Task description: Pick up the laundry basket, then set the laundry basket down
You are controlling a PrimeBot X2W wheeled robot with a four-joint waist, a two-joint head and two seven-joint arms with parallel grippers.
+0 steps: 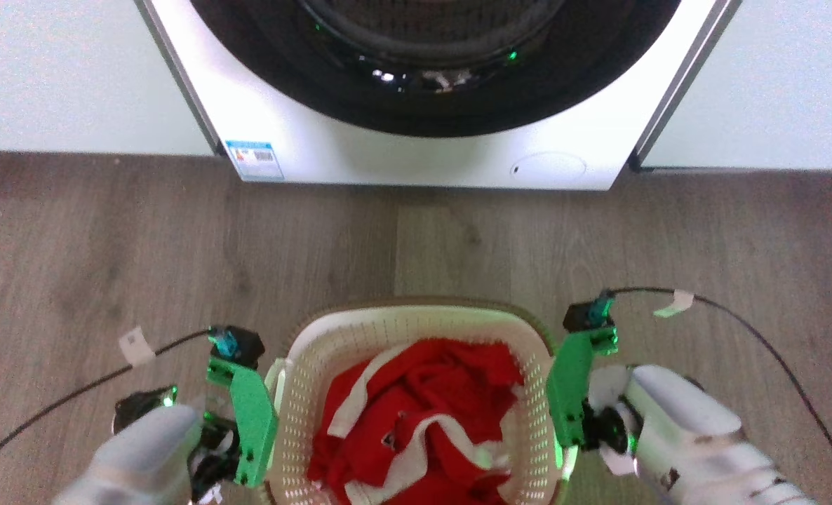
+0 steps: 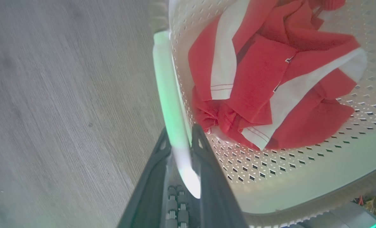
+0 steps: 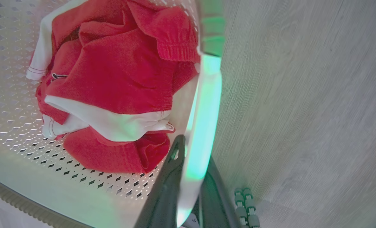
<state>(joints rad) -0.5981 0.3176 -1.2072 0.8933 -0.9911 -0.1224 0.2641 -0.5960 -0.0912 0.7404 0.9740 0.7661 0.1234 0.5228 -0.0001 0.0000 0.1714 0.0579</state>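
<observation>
Cream-white perforated plastic laundry basket (image 1: 388, 330), lower centre: left gripper (image 2: 180, 133) and right gripper (image 3: 194, 152) each clamp a white side handle (image 2: 167, 79); grasp done, lift unconfirmed, set-down outstanding.

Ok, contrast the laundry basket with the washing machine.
The laundry basket is small, cream and perforated; the washing machine is far larger, white with a dark round opening. The basket, clamped by the left tool and right tool, holds a red-and-white garment; the machine stands beyond, untouched. Both are pale.
</observation>
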